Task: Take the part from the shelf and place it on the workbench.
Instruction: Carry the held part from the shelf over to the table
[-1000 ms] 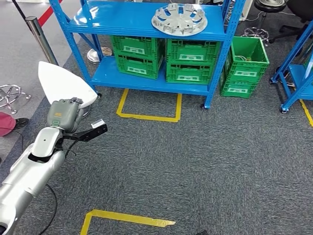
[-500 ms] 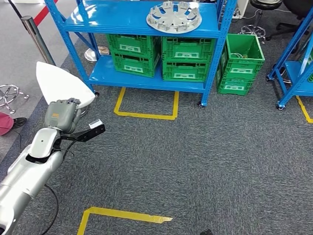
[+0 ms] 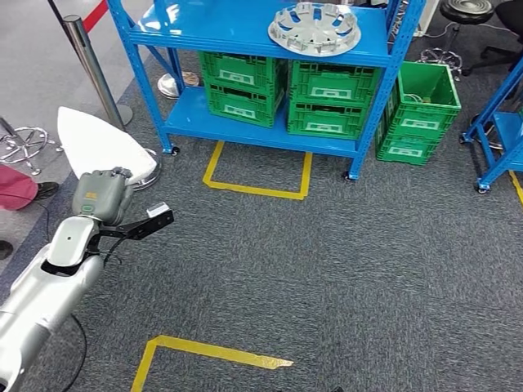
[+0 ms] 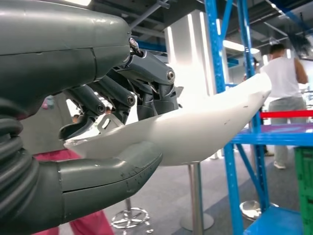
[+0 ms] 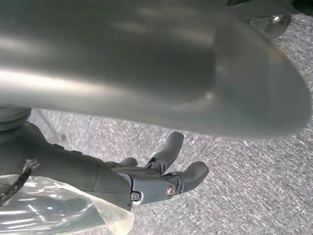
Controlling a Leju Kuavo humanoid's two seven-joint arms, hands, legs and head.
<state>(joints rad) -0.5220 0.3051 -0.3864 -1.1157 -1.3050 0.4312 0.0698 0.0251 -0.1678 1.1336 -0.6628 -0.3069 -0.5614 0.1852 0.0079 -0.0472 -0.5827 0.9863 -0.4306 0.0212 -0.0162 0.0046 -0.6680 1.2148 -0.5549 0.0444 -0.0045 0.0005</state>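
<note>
My left hand (image 3: 101, 196) holds a white, flat, pointed part (image 3: 99, 145) out at the left of the head view, above the grey carpet. In the left wrist view the thumb lies under the white part (image 4: 191, 127) and the fingers (image 4: 110, 98) press on its upper side. My right hand (image 5: 147, 176) hangs over the carpet with its fingers apart and nothing in them.
A blue shelf (image 3: 247, 33) stands ahead with a silver wheel cover (image 3: 315, 27) on top and green crates (image 3: 333, 102) below. Another green crate (image 3: 426, 106) and a second blue rack (image 3: 499, 122) are at the right. A metal post (image 3: 92, 69) stands left. A person (image 4: 282, 83) stands beyond.
The whole picture has shifted, so the camera has moved: the shelf now sits further right. My left hand still holds the white part the same way.
</note>
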